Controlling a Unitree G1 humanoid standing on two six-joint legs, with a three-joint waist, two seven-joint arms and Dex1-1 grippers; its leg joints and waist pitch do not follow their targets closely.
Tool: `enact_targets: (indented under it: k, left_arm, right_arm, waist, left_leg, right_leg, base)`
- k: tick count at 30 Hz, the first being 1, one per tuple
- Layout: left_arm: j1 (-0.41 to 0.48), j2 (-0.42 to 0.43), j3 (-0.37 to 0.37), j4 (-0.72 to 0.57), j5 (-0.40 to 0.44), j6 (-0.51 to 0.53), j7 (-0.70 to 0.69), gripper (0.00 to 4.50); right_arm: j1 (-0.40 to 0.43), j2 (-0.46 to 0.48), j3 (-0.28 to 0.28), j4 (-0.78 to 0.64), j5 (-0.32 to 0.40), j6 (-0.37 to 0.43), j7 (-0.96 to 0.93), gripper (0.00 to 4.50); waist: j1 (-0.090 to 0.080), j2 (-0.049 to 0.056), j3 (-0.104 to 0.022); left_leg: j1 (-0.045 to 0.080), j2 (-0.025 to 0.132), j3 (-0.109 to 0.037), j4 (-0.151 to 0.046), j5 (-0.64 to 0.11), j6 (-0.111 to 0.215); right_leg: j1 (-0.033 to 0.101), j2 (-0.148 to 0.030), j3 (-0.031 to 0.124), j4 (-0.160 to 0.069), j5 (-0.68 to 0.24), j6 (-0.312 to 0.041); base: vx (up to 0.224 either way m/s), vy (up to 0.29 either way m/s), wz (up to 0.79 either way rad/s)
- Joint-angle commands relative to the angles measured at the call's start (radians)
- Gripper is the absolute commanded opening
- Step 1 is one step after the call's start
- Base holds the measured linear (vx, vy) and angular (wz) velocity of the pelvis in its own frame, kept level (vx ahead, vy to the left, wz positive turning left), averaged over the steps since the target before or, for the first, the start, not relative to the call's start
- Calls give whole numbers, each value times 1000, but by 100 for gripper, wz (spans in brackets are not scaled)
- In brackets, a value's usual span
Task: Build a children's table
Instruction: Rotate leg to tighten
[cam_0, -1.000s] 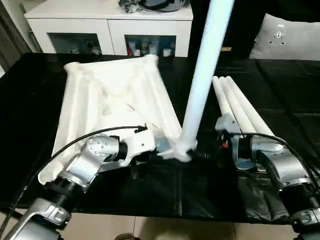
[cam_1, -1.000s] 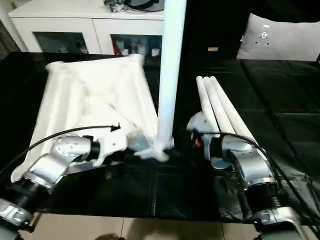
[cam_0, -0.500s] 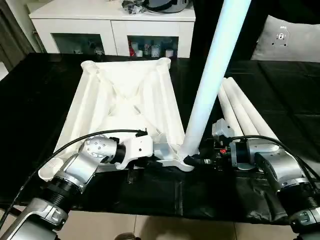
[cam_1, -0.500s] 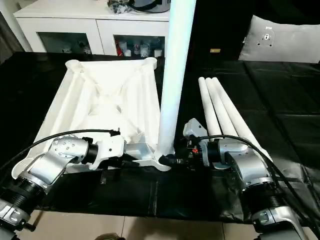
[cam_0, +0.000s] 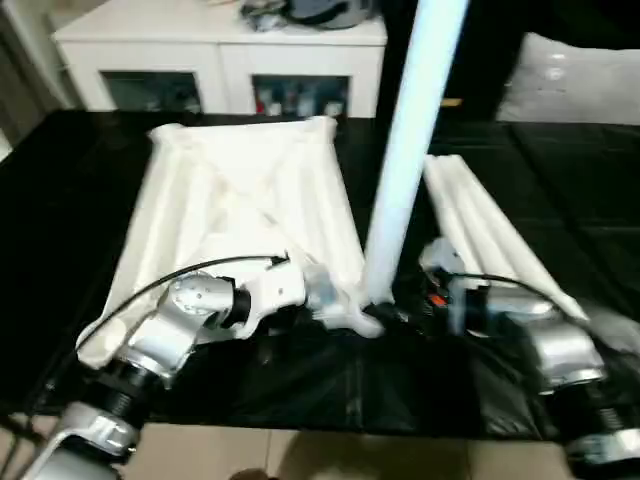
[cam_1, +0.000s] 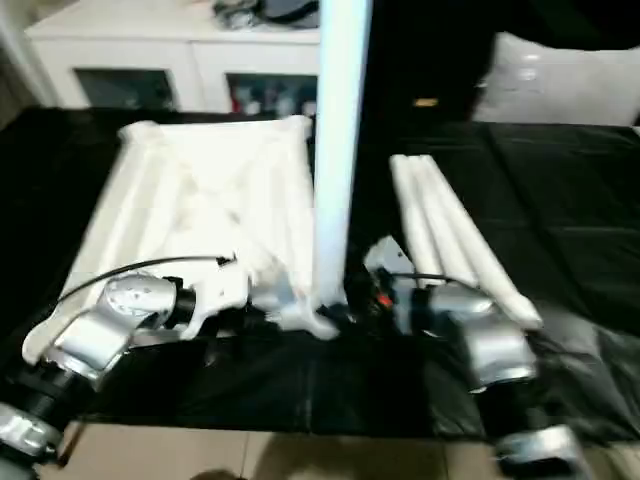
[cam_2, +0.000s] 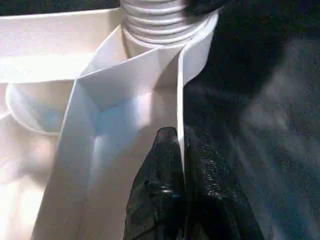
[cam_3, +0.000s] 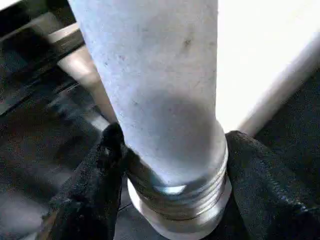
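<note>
My left pincer (cam_2: 177, 165) is pinched on the thin side wall of the white plastic square table top (cam_0: 240, 200), which lies ribbed side up on the black desk (cam_0: 90, 180). Just beyond it, my right pincer (cam_3: 170, 165) grips the threaded base of a white tapered round leg (cam_0: 410, 150) standing upright in the corner socket (cam_2: 160, 20). Three spare white legs (cam_0: 480, 230) lie behind my right pincer.

The table top (cam_0: 240, 210) lies upside down before me, left of centre. One leg (cam_0: 410, 150) stands upright in its near right corner socket (cam_2: 165, 30). Three more legs (cam_0: 485, 235) lie side by side to its right. A cabinet (cam_0: 220, 55) stands behind.
</note>
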Motion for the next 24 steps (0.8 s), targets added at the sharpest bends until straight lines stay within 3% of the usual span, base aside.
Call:
enact_targets:
  k: [1, 2, 3, 5, 7, 8, 9, 10, 13, 17, 19, 20, 21, 22, 24]
  left_arm:
    - [-9, -129, 5, -20, -33, 139, 129, 0]
    - [-14, -146, 11, -17, -35, 154, 147, 0]
    - [-27, -183, 19, -6, -28, 180, 193, 0]
    - [-57, -231, 28, 23, -3, 201, 269, 0]
    - [-82, -257, 31, 42, 23, 209, 318, 0]
    - [-86, -258, 27, 43, 34, 211, 323, 0]
    - [-90, -253, 21, 44, 45, 202, 325, 0]
    - [-91, -249, 19, 45, 50, 196, 326, 0]
    - [-84, -221, 11, 40, 66, 191, 321, 0]
    - [-80, -180, 2, 60, 93, 156, 315, 0]
    - [-82, -157, -7, 78, 103, 123, 300, 0]
    - [-80, -141, -13, 82, 104, 102, 280, 0]
    - [-79, -129, -17, 85, 104, 87, 265, 0]
    - [-77, -113, -24, 91, 103, 56, 243, 0]
    - [-76, -86, -34, 100, 100, 26, 208, 0]
  right_arm:
    - [-60, 107, -21, 117, -14, 32, -205, 271]
    - [-70, 120, -31, 136, -17, 33, -238, 270]
    - [-95, 144, -45, 184, -32, 26, -313, 270]
    - [-133, 178, -71, 256, -53, 21, -439, 270]
    - [-157, 197, -84, 301, -68, -17, -506, 270]
    - [-161, 204, -90, 307, -67, -32, -511, 270]
    - [-161, 209, -102, 302, -56, -55, -500, 326]
    - [-158, 210, -108, 296, -49, -64, -492, 326]
    - [-144, 202, -127, 272, -33, -74, -464, 350]
    - [-110, 156, -133, 224, -15, -126, -376, 392]
    - [-95, 118, -130, 197, -2, -151, -315, 400]
    - [-84, 87, -123, 173, 2, -156, -266, 421]
    - [-77, 67, -119, 158, 4, -160, -232, 429]
    - [-69, 42, -120, 134, 13, -156, -183, 429]
    - [-56, -3, -116, 96, 30, -147, -96, 445]
  waist:
    - [-6, -7, -42]
    - [-13, -7, -38]
    - [-18, -9, -40]
    - [-24, -9, -42]
    - [-28, -8, -45]
    - [-25, -7, -48]
    - [-24, -10, -50]
    - [-24, -8, -50]
    - [-14, -8, -59]
    - [-1, -6, -65]
    - [8, -6, -62]
    - [9, -1, -62]
    - [10, -5, -60]
    - [11, 0, -58]
    - [9, -2, -57]
  left_leg:
    - [9, 55, -25, -80, -227, 14]
    - [14, 52, -24, -78, -251, 10]
    - [20, 46, -29, -76, -270, 5]
    - [13, 46, -29, -78, -250, 15]
    - [17, 43, -28, -75, -251, 19]
    - [13, 44, -29, -76, -238, 23]
    - [7, 48, -29, -78, -220, 33]
    - [5, 49, -29, -79, -215, 37]
    - [5, 52, -22, -71, -140, 64]
    - [-5, 51, -20, -63, -58, 103]
    - [-7, 53, -20, -64, -84, 110]
    - [-5, 54, -20, -65, -90, 105]
    - [-6, 52, -20, -66, -113, 100]
    - [-6, 53, -22, -68, -126, 94]
    - [-5, 53, -21, -69, -140, 90]
  right_leg:
    - [40, -96, 51, -101, -453, -145]
    - [34, -95, 49, -108, -487, -145]
    - [38, -98, 46, -116, -539, -125]
    - [40, -94, 47, -117, -518, -114]
    - [38, -94, 46, -122, -520, -107]
    - [42, -96, 48, -118, -494, -109]
    - [43, -94, 50, -112, -437, -119]
    - [44, -93, 50, -108, -413, -126]
    - [49, -93, 56, -89, -225, -188]
    - [55, -92, 53, -71, -79, -220]
    - [54, -92, 51, -77, -117, -211]
    - [53, -93, 51, -78, -131, -208]
    - [54, -91, 50, -83, -167, -197]
    - [54, -91, 49, -86, -196, -187]
    - [55, -90, 49, -89, -216, -177]
  base:
    - [0, 0, 0]
    - [0, 0, 0]
    - [0, 0, 0]
    - [0, 0, 0]
    - [0, 0, 0]
    - [0, 0, 0]
    - [0, 0, 0]
    - [0, 0, 0]
    - [0, 0, 0]
    - [0, 0, 0]
    - [0, 0, 0]
    - [0, 0, 0]
    - [0, 0, 0]
    - [0, 0, 0]
    - [0, 0, 0]
